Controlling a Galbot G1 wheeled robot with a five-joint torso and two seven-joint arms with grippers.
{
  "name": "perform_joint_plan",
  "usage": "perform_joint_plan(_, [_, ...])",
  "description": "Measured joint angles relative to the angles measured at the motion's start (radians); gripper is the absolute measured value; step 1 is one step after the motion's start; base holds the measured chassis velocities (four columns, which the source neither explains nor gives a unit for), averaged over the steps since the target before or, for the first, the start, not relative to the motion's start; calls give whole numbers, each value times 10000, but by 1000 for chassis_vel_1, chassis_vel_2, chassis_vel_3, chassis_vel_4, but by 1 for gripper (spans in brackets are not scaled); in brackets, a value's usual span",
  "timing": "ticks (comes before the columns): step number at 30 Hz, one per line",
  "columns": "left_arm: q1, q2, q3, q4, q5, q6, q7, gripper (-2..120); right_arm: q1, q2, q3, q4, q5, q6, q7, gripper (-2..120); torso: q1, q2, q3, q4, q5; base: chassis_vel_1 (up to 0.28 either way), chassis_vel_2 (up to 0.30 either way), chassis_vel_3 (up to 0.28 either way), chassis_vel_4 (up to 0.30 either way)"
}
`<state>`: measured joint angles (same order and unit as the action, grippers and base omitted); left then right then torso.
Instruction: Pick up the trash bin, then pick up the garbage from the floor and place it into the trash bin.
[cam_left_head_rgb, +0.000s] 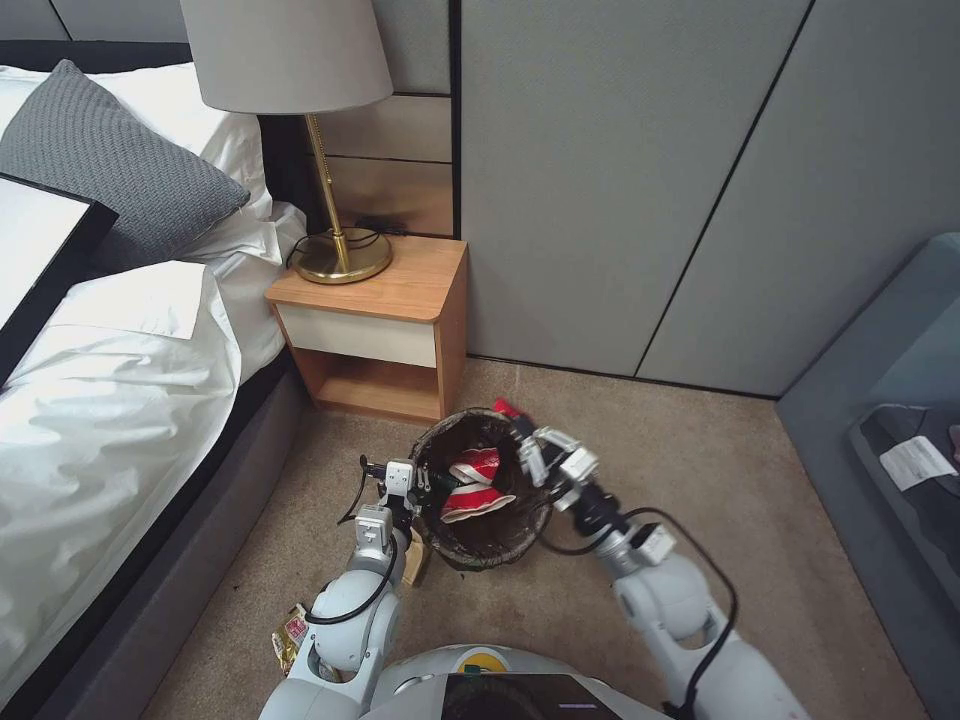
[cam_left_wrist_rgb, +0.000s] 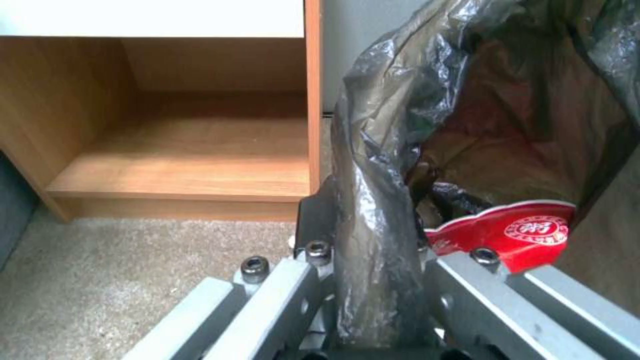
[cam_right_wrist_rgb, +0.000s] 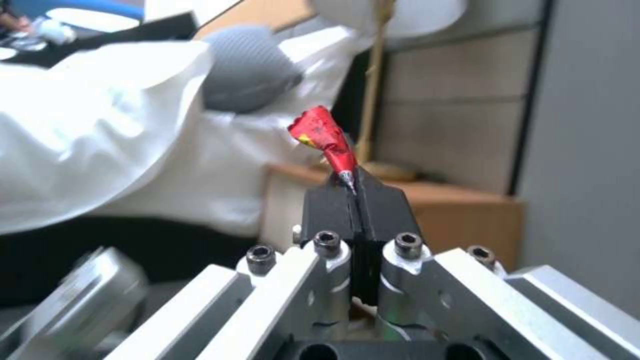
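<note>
The trash bin (cam_left_head_rgb: 497, 546), lined with a dark bag, hangs just above the carpet in front of me. My left gripper (cam_left_head_rgb: 427, 487) is shut on its near-left rim; the left wrist view shows the bag-covered rim (cam_left_wrist_rgb: 373, 210) pinched between the fingers. Crushed red-and-white cups (cam_left_head_rgb: 476, 485) lie inside, one of them close to the fingers (cam_left_wrist_rgb: 517, 231). My right gripper (cam_left_head_rgb: 522, 440) hovers at the bin's far-right rim, shut on a red wrapper scrap (cam_left_head_rgb: 507, 408), which sticks out of the fingertips (cam_right_wrist_rgb: 323, 135). More garbage lies on the floor: a yellow wrapper (cam_left_head_rgb: 290, 634) and a brown paper bag (cam_left_head_rgb: 414, 560).
A wooden nightstand (cam_left_head_rgb: 385, 312) with a brass lamp (cam_left_head_rgb: 335, 255) stands just behind the bin. The bed (cam_left_head_rgb: 110, 400) runs along the left. Grey wall panels (cam_left_head_rgb: 640, 180) close the back, and grey furniture (cam_left_head_rgb: 880, 400) sits at the right. Open carpet lies between.
</note>
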<state>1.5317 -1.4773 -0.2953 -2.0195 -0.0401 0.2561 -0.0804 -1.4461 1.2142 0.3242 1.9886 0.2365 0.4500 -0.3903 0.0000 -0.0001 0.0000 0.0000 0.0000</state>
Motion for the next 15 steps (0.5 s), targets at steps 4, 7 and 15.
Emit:
perform_joint_plan(4, [0,0,4,0,0,0,0,0,62,44,-441,-199,-222,-57,64,0,0,0,0,1,-1,0,0,0,0])
perform_joint_plan(7, [0,0,3,0,0,0,0,0,119,159,-836,-559,-535,-57,81,0,0,0,0,0,0,0,0,0,0])
perform_joint_plan(15, [0,0,5,0,0,0,0,0,92,529,-1099,-1482,-1098,210,291,3,0,0,0,-1,0,0,0,0,0])
